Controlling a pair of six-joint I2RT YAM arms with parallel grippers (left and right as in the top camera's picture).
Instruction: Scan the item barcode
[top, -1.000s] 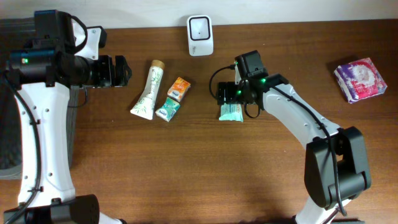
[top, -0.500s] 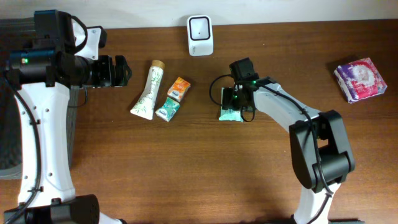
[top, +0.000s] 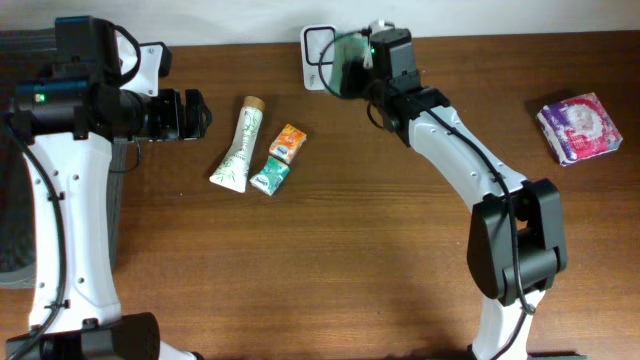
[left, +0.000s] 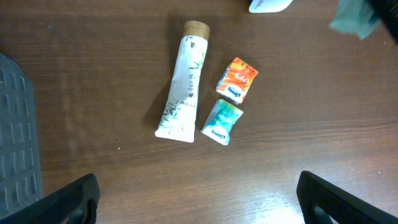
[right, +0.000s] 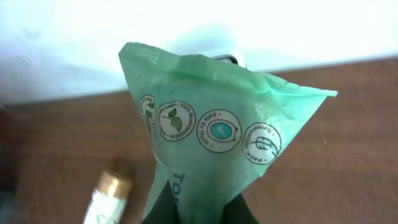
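Green packet (right: 205, 124) with round white emblems; white tube (left: 183, 93), leaf print; brown table (top: 300, 280).

**A:** Where does the scanner (top: 322, 43) stand?

**B:** At the far edge of the table (top: 330, 280), a little left of centre. The pouch (top: 342, 48) hangs over its right side, off the tabletop, held in the right gripper (top: 358, 55).

**A:** And left of that?

**B:** The tube (top: 238, 145) lies lengthwise, cap end far. Just right of it are the far sachet (top: 287, 142) and the near sachet (top: 269, 176), corner to corner. The near one lies beside the tube's near end.

**A:** And at the sides?

**B:** The wrapped pack (top: 579, 127) lies far right, well apart from the rest. The left gripper (top: 197, 113) hangs left of the tube's cap. A basket stands at the left edge.
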